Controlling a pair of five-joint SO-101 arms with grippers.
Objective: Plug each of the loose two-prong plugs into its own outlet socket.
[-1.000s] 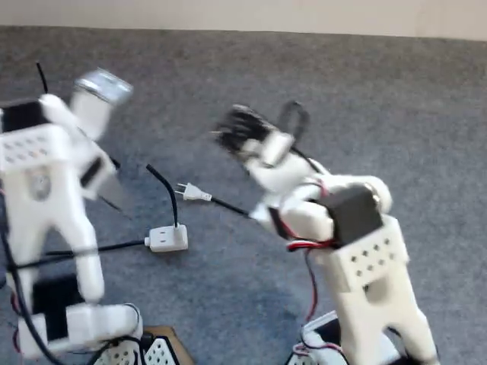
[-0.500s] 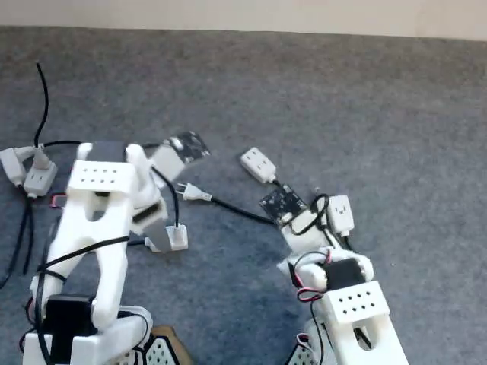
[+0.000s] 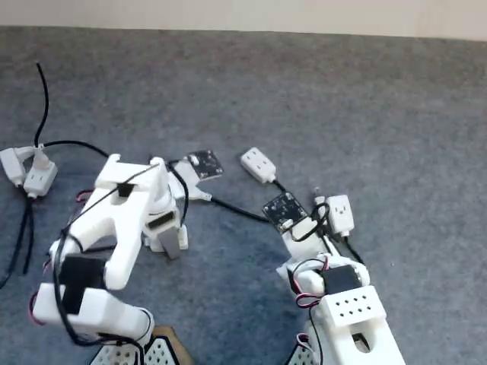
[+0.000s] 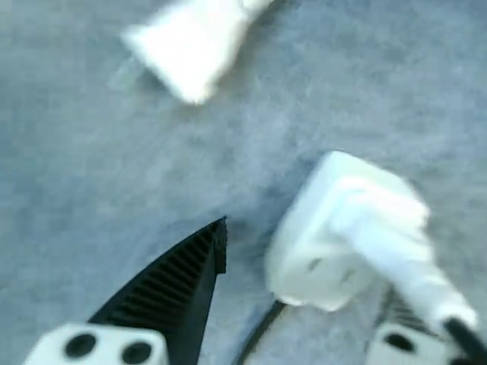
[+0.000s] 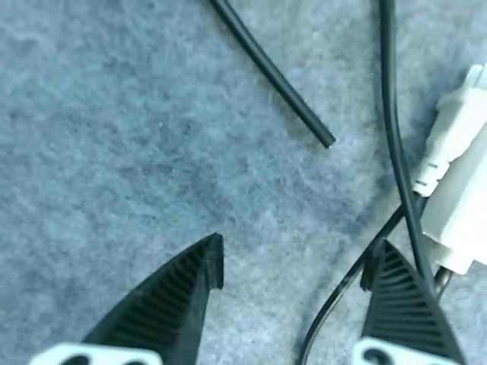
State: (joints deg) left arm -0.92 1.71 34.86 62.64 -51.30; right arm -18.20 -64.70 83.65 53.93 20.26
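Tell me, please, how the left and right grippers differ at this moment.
The left gripper has a white socket between its fingers; the right gripper has carpet and black cable. The right gripper's white connector lies outside one finger, unlike the left gripper's socket. Both are open.

On the bench (image 3: 396,114), the centre socket (image 3: 257,165) lies mid-frame, with the second socket (image 3: 340,214) to its lower right. The plugged socket (image 3: 30,179) sits at the left edge. The two-prong plug (image 3: 201,195) lies left of centre.

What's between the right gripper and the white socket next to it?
Right wrist view: a black cable runs between right gripper and white socket.
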